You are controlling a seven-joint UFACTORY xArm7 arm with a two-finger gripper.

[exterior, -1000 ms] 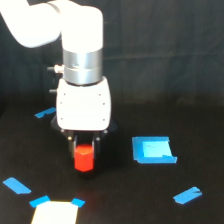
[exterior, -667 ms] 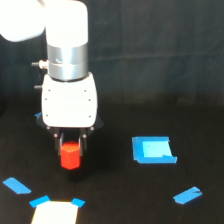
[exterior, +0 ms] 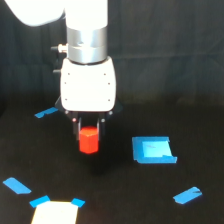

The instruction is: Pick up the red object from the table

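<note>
The red object [exterior: 89, 140] is a small red-orange block held between the fingers of my gripper [exterior: 89, 136], under the white arm head. It hangs above the black table [exterior: 115, 200], with a faint shadow below it. The gripper is shut on the block; its fingers show on either side of the block.
A blue tape square [exterior: 153, 150] lies to the exterior view's right of the block. Blue tape strips lie at the left [exterior: 46, 112], front left [exterior: 16, 186] and front right [exterior: 187, 195]. A pale rectangle with blue corners [exterior: 55, 212] sits at the front edge.
The arm has carried the red block to the exterior view's left and then back right past where it started, and the block now sits higher above the table.
</note>
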